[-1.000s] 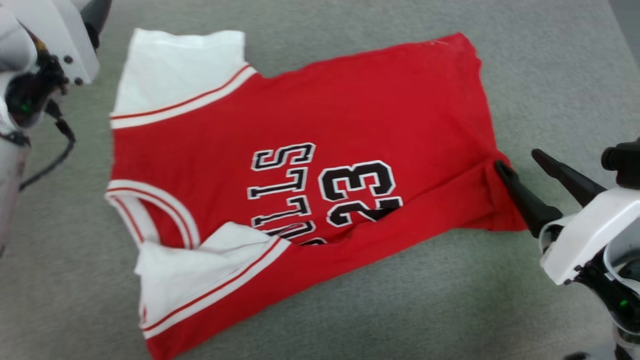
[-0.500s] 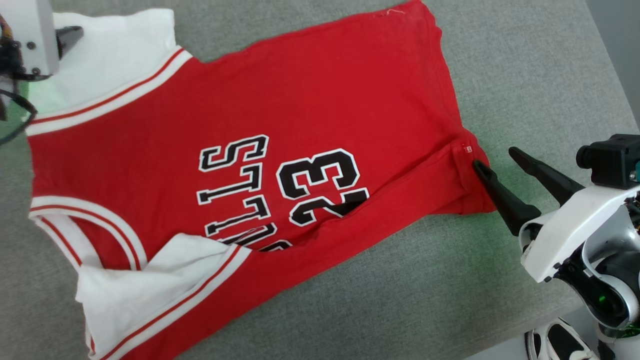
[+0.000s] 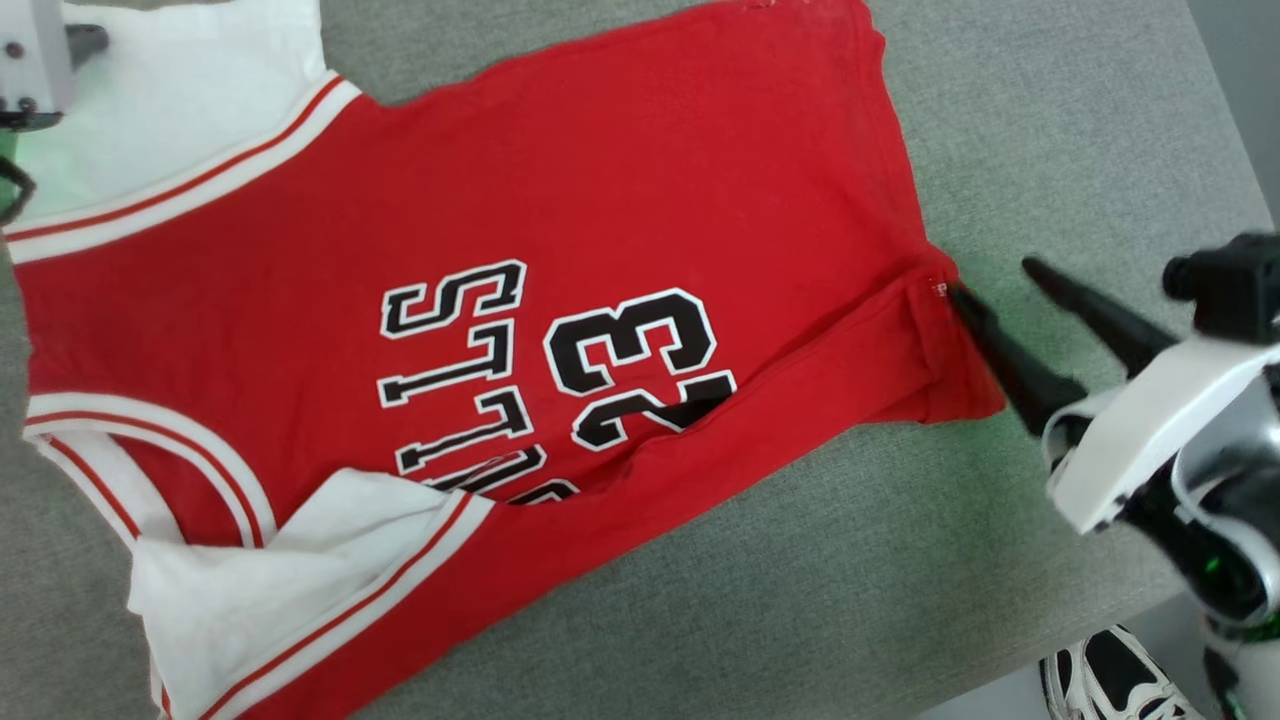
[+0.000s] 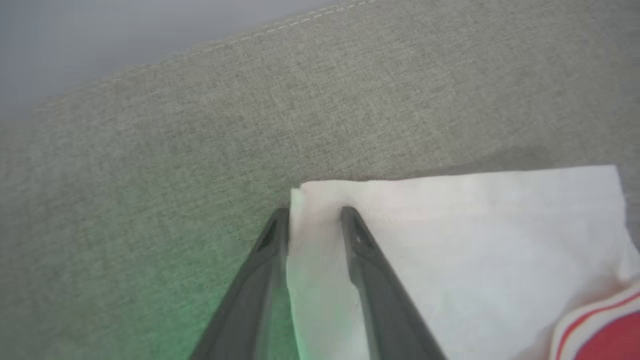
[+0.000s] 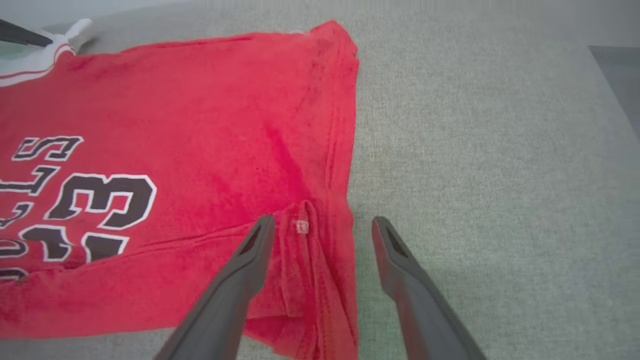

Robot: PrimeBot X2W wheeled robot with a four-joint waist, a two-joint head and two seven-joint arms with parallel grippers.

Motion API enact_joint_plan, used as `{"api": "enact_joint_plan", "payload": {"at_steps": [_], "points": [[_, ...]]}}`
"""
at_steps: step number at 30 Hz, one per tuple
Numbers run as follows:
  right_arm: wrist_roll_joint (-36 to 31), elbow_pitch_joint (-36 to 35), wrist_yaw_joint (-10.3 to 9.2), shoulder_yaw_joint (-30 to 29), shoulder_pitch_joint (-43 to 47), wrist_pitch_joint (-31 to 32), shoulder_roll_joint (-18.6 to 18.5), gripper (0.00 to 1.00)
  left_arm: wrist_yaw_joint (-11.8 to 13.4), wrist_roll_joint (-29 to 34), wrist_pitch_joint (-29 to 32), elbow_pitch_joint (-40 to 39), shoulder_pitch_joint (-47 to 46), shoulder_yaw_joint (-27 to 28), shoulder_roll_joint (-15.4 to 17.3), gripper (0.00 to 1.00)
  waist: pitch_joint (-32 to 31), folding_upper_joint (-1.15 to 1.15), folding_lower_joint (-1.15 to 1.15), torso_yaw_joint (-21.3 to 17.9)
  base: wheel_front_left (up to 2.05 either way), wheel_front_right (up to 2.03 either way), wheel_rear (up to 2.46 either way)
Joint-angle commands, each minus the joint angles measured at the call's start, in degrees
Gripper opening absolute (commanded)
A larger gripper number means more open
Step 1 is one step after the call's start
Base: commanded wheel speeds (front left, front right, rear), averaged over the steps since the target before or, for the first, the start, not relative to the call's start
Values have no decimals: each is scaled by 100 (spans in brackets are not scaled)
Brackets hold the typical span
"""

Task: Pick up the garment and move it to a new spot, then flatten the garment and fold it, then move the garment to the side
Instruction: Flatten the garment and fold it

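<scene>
The garment [image 3: 640,180] is seen spread flat on the grey fabric-covered table [image 3: 1050,120], its red body stretched across the head view with the black "23" and lettering facing up. One white sleeve [image 3: 180,110] is laid out at the upper left, and the other [image 3: 290,570] is folded over at the lower left beside the striped neckline [image 3: 150,440]. In the left wrist view the left pincer [image 4: 315,215] is found at the corner of the white sleeve, with its fingers a narrow gap apart. One finger is set along the sleeve's edge on the table and the other on the cloth, with flat white fabric visible between them and no pinch made. The right pincer [image 5: 322,225] is held wide open at the garment's red hem corner, where a small label [image 5: 301,226] is sewn. One finger is placed over the fabric and the other over bare table just beside the hem. A black-and-white shoe [image 3: 1110,680] is seen past the table's near edge.
</scene>
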Motion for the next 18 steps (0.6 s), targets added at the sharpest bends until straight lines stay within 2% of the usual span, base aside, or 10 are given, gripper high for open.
{"api": "enact_joint_plan", "payload": {"at_steps": [1, 5, 9, 14, 18], "points": [[14, -18, -8, -39, -147, -5, -22, 100, -50, -25, 38, 68, 155, -88, -72, 0, 5, 0, 0, 13, 0, 0, 0], [13, 37, -8, -71, -659, 103, -104, 100, -38, -133, -60, -17, 83, -162, -103, 0, 32, 0, 0, 67, 0, 0, 0], [123, 328, -9, 115, -1430, 475, -166, 100, -39, -207, -128, -105, -48, -267, -144, 0, 101, 0, 0, 183, 0, 0, 0], [295, 1238, -8, 460, -2524, 1326, -330, 100, -38, -303, -207, -240, -187, -437, -266, 0, 215, 0, 0, 404, 0, 0, 0], [319, 2136, -8, 585, -3340, 1678, -413, 100, -39, -431, -286, -383, -295, -567, -380, 0, 330, 0, 0, 602, 0, 0, 0]]}}
